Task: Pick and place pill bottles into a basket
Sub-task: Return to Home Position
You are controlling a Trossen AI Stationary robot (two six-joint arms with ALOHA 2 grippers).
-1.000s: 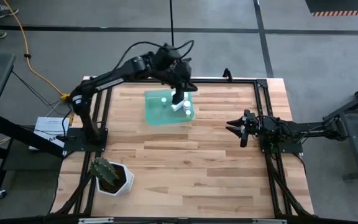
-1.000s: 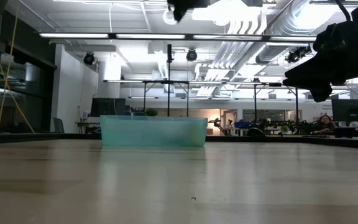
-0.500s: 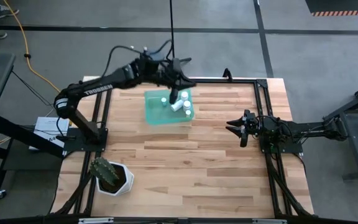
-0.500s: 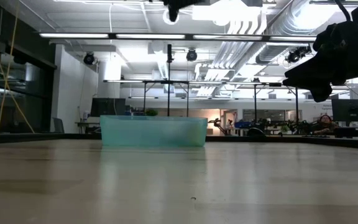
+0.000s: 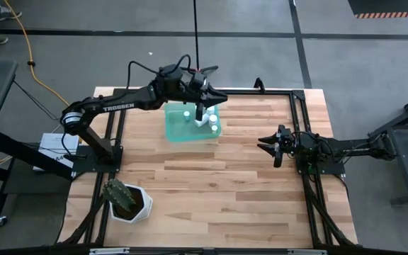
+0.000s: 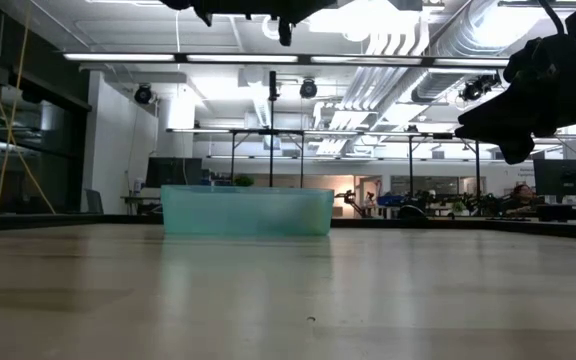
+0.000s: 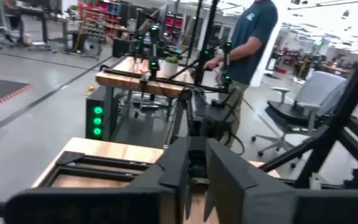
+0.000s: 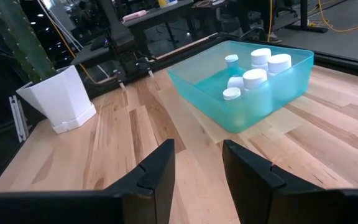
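A wooden table (image 5: 225,191) seen from above. The teal basket (image 5: 178,129) sits at its far side, left of centre, with several white-capped pill bottles (image 8: 254,78) clustered inside it. The left tool (image 7: 196,149) hangs high above the basket, its fingers drawn almost together and empty. The right tool (image 8: 197,152) waits at the table's right edge, fingers spread, holding nothing. A white pot with a cactus (image 5: 127,201) stands at the near left corner.
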